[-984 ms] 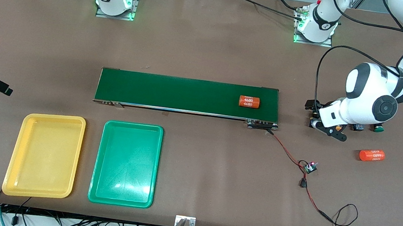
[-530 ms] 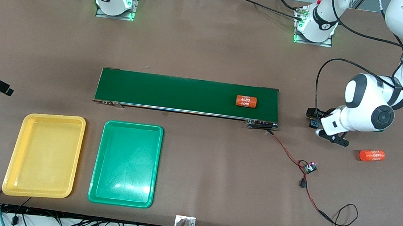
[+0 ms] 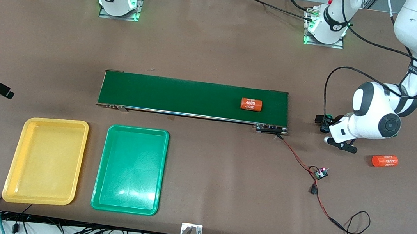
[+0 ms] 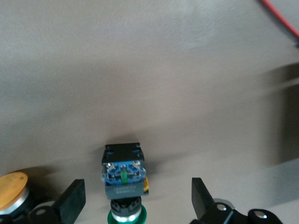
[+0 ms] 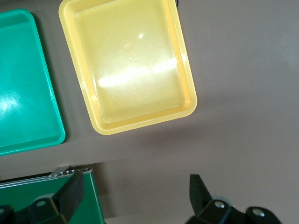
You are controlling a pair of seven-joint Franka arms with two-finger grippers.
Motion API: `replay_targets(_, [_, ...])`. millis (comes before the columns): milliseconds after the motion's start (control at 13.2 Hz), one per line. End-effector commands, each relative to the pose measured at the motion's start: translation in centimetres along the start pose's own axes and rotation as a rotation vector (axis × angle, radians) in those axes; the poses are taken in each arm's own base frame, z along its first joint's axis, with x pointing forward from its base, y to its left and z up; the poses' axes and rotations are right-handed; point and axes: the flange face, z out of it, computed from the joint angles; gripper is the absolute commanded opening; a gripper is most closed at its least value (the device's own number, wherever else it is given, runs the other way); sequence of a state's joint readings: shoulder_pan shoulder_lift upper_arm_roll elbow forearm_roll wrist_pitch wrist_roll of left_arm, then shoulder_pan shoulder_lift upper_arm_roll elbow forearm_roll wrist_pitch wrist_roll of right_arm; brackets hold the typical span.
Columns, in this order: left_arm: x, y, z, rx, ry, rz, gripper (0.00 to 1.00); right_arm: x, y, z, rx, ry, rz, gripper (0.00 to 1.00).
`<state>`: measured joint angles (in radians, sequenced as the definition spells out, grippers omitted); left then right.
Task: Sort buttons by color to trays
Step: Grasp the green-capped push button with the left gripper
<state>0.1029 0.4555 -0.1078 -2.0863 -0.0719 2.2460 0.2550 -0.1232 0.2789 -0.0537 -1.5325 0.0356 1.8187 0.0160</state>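
1. Zero buttons sit in either tray as far as I can see: the yellow tray (image 3: 45, 161) and the green tray (image 3: 130, 169) both lie bare on the counter (image 3: 216, 47), side by side, nearer the front camera than the conveyor belt (image 3: 194, 98), toward the right arm's end.
2. I count only two buttons for certain, both in the left wrist view: a green-capped button (image 4: 123, 183) lying on its side with its black-and-blue body showing, and a yellow-capped button (image 4: 13, 190) at the picture's edge. In the front view the left arm covers that spot, so I cannot tell where the others are.
3. My left gripper (image 4: 135, 203) hangs low over the counter off the belt's end, toward the left arm's end of the counter. Its jaws stand wide apart with the green-capped button between them, touching neither jaw; nothing is gripped yet.
4. My right gripper (image 5: 135, 196) waits over the counter near the yellow tray, jaws apart and empty.
5. One orange cylinder (image 3: 252, 104) lies on the belt and a second orange cylinder (image 3: 385, 160) on the counter near the left arm; neither belongs in a tray.
6. I judge the sorting barely begun: the first pick is only lined up, and every button is left to deliver.
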Motion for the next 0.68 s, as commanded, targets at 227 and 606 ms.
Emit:
replay_targets(227, [-0.1, -0.98, 1.46, -0.008, -0.018, -0.014, 0.74, -0.16, 0.19, -0.67, -0.002, -0.01, -0.016, 1.0])
replay_targets(606, [-0.44, -0.75, 0.9, -0.008, -0.027, -0.009, 0.0, -0.35, 0.3, -0.64, -0.004, -0.024, -0.02, 1.0])
